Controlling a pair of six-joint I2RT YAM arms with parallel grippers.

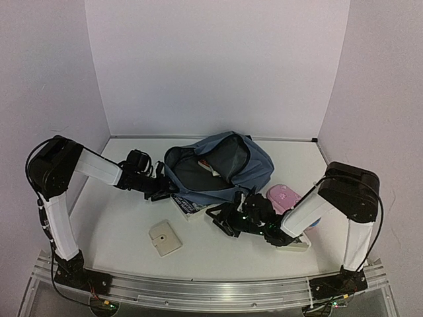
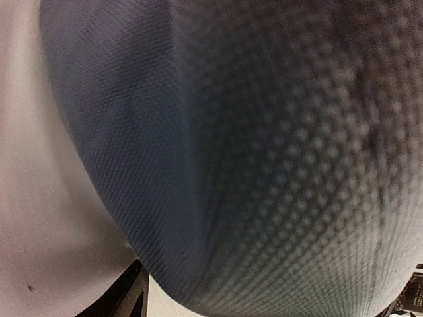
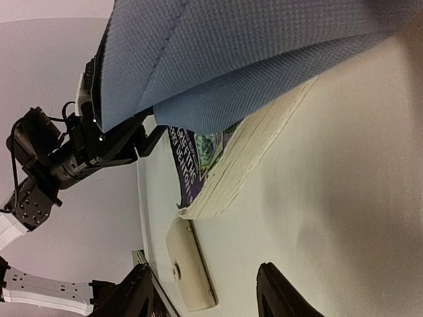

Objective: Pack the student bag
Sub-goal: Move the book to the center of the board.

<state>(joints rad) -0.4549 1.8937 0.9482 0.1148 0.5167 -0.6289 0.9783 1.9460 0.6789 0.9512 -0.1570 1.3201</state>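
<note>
The student bag (image 1: 248,165), slate-blue with its main opening unzipped and a dark inside, lies at the table's middle back. A thick book with a purple cover (image 1: 187,203) sticks out from under its near edge and also shows in the right wrist view (image 3: 248,158). My left gripper (image 1: 162,187) is at the bag's left rim. Bag fabric (image 2: 251,152) fills its view, with one finger (image 2: 125,297) showing far left, so the jaws stand apart. My right gripper (image 1: 223,222) is open and empty (image 3: 205,290), low over the table just right of the book.
A cream snap case (image 1: 164,238) lies on the table near front, left of my right gripper (image 3: 192,271). A pink object (image 1: 283,196) lies right of the bag. A white flat item (image 1: 299,243) sits under the right forearm. Walls close in at back and sides.
</note>
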